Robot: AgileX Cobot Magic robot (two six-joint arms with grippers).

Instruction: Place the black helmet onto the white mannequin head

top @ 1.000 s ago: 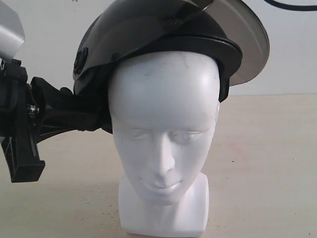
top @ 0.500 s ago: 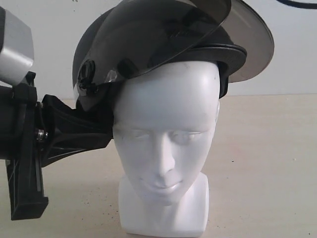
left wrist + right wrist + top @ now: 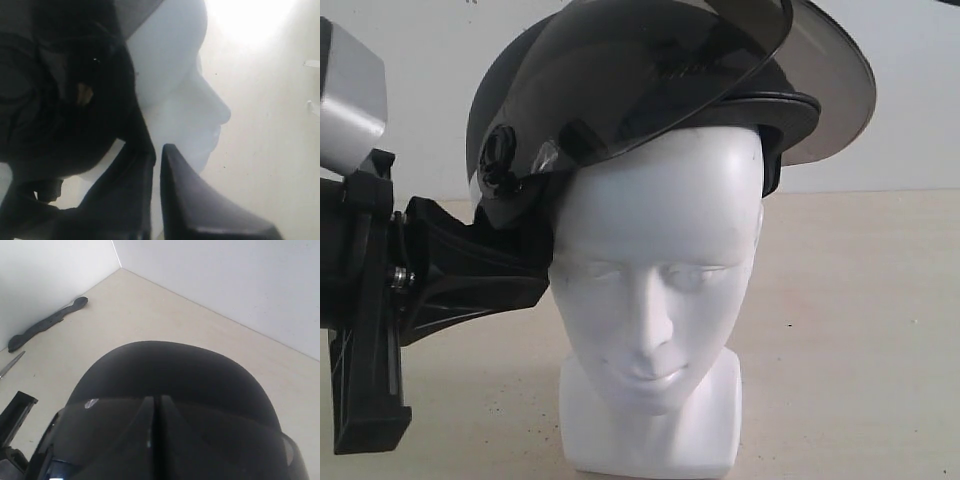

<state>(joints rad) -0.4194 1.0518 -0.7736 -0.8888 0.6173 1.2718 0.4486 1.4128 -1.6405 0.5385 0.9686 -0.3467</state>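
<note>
The black helmet sits on top of the white mannequin head, tilted, with its smoky visor flipped up above the forehead. My left gripper reaches in from the left, shut on the helmet's lower side edge beside the temple. In the left wrist view its fingertips are nearly together at the helmet rim, with the head's profile behind. In the right wrist view my right gripper is shut at the visor's edge over the helmet's crown. It is outside the exterior view.
The head stands on a beige table before a white wall. A flat black tool and a thin metal piece lie near the wall corner. The left arm's black bracket hangs at the left edge.
The visor has swung down and the helmet's left side has come down over the head. My left gripper moved down and slightly right with it.
</note>
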